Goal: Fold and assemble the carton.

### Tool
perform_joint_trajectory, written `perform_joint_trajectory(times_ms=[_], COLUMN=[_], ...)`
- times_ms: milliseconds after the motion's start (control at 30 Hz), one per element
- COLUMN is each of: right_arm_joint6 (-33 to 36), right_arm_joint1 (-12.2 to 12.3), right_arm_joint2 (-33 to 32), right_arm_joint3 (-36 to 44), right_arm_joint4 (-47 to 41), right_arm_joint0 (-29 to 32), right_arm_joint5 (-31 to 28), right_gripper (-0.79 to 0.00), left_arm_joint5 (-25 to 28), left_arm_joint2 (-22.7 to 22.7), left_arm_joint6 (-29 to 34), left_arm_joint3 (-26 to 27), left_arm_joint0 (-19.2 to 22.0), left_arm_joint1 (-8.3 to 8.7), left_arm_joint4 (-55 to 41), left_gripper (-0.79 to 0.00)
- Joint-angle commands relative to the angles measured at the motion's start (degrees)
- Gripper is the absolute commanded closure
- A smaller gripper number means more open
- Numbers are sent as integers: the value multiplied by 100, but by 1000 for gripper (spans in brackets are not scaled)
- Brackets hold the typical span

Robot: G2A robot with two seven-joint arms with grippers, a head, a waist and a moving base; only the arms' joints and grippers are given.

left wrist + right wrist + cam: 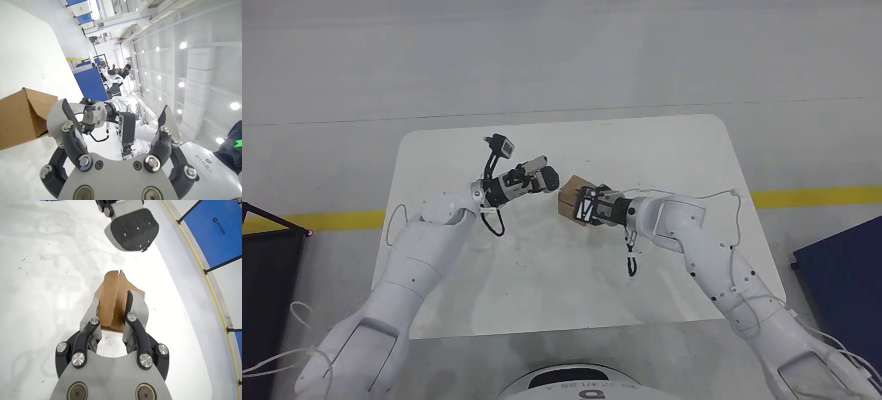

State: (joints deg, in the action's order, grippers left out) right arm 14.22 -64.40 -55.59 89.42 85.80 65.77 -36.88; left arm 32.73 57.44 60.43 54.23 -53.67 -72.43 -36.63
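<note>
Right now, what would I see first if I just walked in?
First, the brown carton near the middle of the white table, between the part-open fingers of the right gripper. Next, the left gripper, open wide, close beside the carton.

A small brown cardboard carton (575, 197), partly folded, one end open with its flaps loose and ragged, rested on the middle of the white table (542, 290), between the part-open fingers of the right gripper (113, 300).
</note>
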Motion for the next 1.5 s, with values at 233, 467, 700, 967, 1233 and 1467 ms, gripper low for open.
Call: perform_joint_trajectory(times_ms=[233,467,700,967,1233,1467], right_arm_joint6=[-196,-191,44,96,54,-116], right_arm_joint1=[-1,-5,-18,-37,-51,-39], right_arm_joint2=[-255,-420,-309,-187,-117,-83], right_arm_joint3=[9,-137,-146,-235,-306,-224], right_arm_joint4=[-972,-1897,-1707,-1420,-1207,-815], right_arm_joint0=[58,9,-40,-84,-137,-131], right_arm_joint5=[-203,-497,-369,-234,-164,-169], right_gripper=[-314,-369,-360,-342,-289,-369], left_arm_joint5=[46,81,87,68,58,50], left_arm_joint2=[-41,3,27,53,76,99], left_arm_joint6=[85,145,182,220,215,239], left_arm_joint3=[-260,-388,-441,-479,-502,-507], left_arm_joint0=[134,156,176,191,197,216], left_arm_joint1=[-62,-79,-97,-115,-133,-147], left_arm_joint4=[-35,-75,-64,-58,-32,-23], left_gripper=[-785,-785,-785,-785,-785,-785])
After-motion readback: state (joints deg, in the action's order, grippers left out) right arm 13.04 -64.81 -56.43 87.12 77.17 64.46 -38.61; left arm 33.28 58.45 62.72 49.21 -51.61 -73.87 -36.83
